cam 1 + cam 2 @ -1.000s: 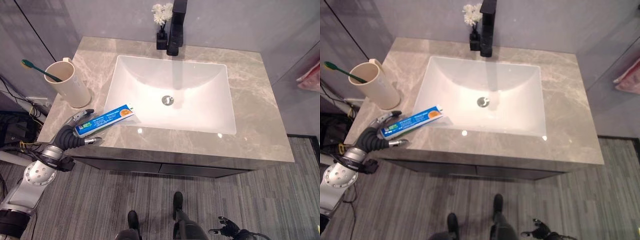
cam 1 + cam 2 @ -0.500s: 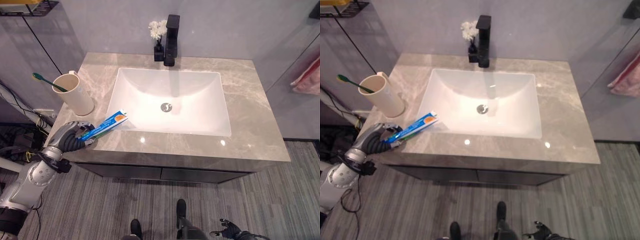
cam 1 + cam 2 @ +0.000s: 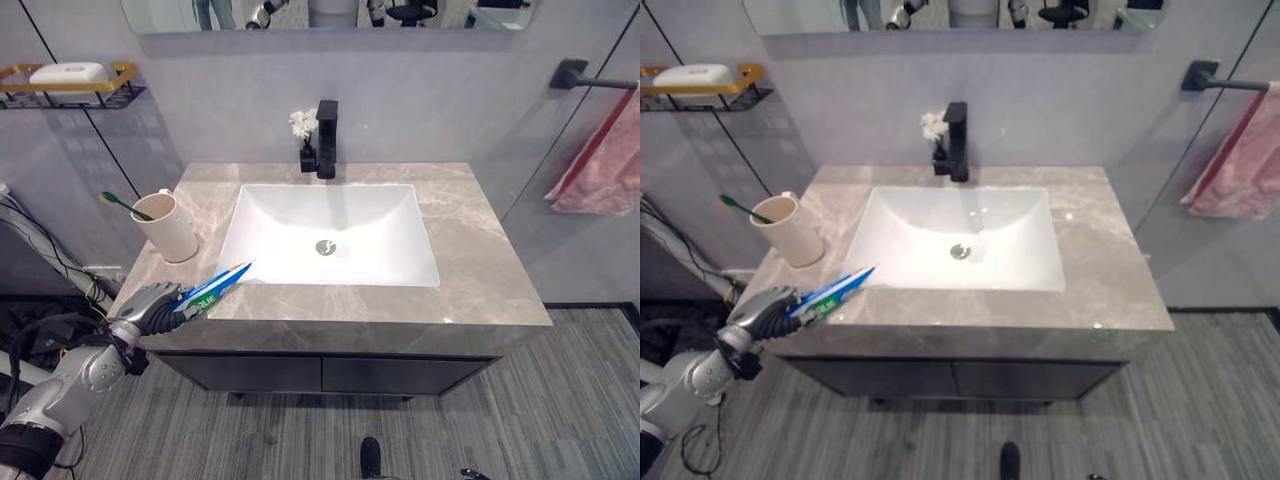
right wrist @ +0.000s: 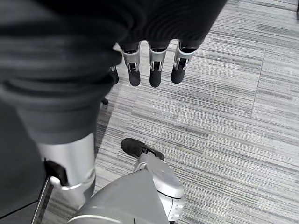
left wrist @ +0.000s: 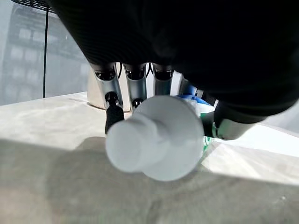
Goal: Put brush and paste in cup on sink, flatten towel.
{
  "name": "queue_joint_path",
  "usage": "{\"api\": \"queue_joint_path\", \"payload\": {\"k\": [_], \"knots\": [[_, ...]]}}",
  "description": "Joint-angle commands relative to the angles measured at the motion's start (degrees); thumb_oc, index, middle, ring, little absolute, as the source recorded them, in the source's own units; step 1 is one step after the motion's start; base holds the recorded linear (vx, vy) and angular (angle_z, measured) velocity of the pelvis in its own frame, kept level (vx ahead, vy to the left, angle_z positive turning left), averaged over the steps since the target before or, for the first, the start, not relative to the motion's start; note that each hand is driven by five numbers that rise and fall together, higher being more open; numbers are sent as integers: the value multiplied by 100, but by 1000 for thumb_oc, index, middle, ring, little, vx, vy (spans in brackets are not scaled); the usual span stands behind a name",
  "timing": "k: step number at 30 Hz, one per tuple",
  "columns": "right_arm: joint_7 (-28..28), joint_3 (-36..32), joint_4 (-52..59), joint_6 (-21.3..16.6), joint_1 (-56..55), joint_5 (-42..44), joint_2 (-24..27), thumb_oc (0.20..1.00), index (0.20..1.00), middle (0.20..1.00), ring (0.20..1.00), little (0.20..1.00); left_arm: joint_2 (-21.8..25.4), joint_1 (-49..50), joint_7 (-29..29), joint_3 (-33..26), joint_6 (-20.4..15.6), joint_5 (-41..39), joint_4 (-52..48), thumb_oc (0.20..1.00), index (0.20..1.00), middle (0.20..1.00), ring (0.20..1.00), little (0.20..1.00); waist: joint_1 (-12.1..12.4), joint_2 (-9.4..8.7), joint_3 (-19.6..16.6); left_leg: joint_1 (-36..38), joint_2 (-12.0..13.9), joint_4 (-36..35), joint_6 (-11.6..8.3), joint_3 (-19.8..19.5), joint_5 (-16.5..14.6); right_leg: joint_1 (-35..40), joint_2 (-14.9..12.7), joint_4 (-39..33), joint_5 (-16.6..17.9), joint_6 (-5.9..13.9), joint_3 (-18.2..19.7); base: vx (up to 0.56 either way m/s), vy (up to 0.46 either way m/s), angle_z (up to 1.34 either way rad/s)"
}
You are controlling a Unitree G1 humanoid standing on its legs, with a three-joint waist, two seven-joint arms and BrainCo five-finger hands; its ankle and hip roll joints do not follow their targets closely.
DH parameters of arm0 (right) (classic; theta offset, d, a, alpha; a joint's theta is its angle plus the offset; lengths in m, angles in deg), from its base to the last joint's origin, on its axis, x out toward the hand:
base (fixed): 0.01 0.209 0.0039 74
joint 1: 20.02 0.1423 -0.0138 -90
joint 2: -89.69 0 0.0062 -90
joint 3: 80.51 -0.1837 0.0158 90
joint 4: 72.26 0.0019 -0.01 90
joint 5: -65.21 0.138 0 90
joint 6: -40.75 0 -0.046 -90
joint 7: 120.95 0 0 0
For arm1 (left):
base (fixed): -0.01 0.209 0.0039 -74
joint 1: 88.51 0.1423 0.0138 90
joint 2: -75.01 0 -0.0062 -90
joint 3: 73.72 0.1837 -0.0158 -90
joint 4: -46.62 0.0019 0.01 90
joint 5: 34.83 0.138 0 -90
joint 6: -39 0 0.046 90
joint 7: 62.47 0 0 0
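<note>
My head camera's pulled back since a second ago, and the toothpaste tube is now clamped in my left hand over the near-left corner. The cup just beyond holds the toothbrush. The pink towel hangs far right; my right hand dangles relaxed over the floor.

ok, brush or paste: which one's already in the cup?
The green toothbrush: it stands in the beige cup. The toothpaste tube is gripped in the left hand.
</note>
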Motion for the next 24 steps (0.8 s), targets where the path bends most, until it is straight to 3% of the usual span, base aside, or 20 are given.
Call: {"api": "queue_joint_path", "payload": {"k": [1,10,12,14,15,19,22,23,24], "knots": [[-135,-94,-253,33,115,235,149,1000,1000,1000,1000,1000,-80,367,-139,53,87,369,250,200,200,200,200,200,-31,-134,50,-219,488,66,-269,-493,210,420,-651,56,-62,598,33,0,0,0],[53,-750,-644,138,-30,1110,261,1000,1000,1000,1000,1000,241,277,151,-652,107,524,-551,200,200,200,200,200,-51,-165,-92,-115,517,66,-305,-532,211,581,-657,56,-62,601,-51,2,-2,2],[87,-1400,-954,197,-42,2010,473,1000,1000,1000,1000,1000,213,159,325,-1109,109,342,-912,200,200,200,200,200,-80,-227,-146,-103,526,66,-320,-565,199,631,-663,56,-67,601,-109,9,-20,9],[67,-1628,-1052,197,-12,2311,572,1000,1000,1000,1000,1000,180,92,380,-1216,112,273,-1033,200,200,200,200,200,-89,-249,-169,-111,526,66,-320,-573,198,625,-666,56,-59,602,-124,-7,-23,6],[-99,-2426,-1107,155,143,3424,1059,1000,1000,1000,1000,1000,154,-92,560,-1508,79,158,-1431,200,200,200,200,200,-124,-299,-200,-89,529,66,-323,-579,166,644,-667,56,-50,614,-136,-5,-13,6],[-179,-2849,-961,95,226,3975,1392,1000,1000,1000,1000,1000,141,-206,727,-1711,53,134,-1733,200,200,200,200,200,-171,-341,-226,-77,526,66,-328,-539,149,635,-668,56,-26,629,-115,-6,0,0],[-771,-3361,285,-416,384,4236,2002,1000,1000,1000,1000,1000,61,-458,1154,-1975,15,189,-2062,200,200,200,200,200,-269,-384,-293,-19,531,66,-317,-459,64,609,-659,56,-7,671,-32,-14,28,-11],[-1210,-3558,2068,-774,221,3867,2168,1000,1000,1000,1000,1000,-32,-564,1373,-2214,27,375,-2295,200,200,200,200,200,-365,-385,-312,20,524,66,-294,-399,40,581,-655,56,35,700,34,1,41,-12],[-1514,-3708,2894,-828,46,3453,2139,1000,1000,1000,1000,1000,-62,-521,1388,-2293,28,475,-2329,200,200,200,200,200,-385,-378,-327,22,519,66,-279,-368,60,554,-663,56,82,700,66,-2,48,-11]]}}
